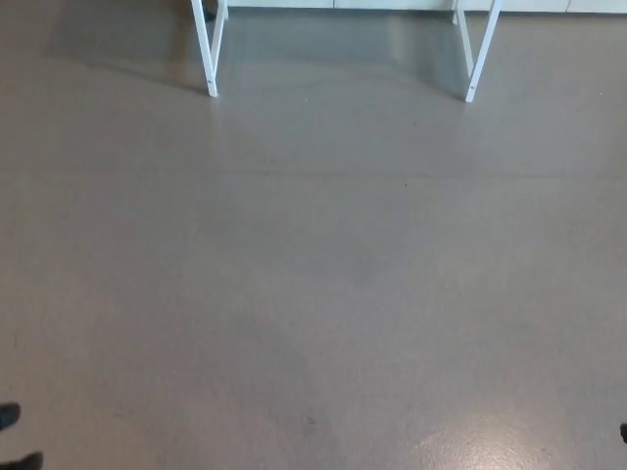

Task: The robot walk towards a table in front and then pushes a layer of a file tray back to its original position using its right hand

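The head view looks down at a grey-brown floor (313, 274). At the top edge stand the two white legs of a table, the left leg (208, 49) and the right leg (476, 54). The table top and any file tray are out of frame. A small dark tip (10, 419) pokes in at the bottom left corner and another dark speck (623, 431) at the right edge; I cannot tell what they are. Neither hand shows clearly.
A pale strip of wall or panel (392, 4) runs along the top edge behind the table legs. Open floor stretches between me and the table. A soft light reflection (490, 441) lies on the floor at the bottom right.
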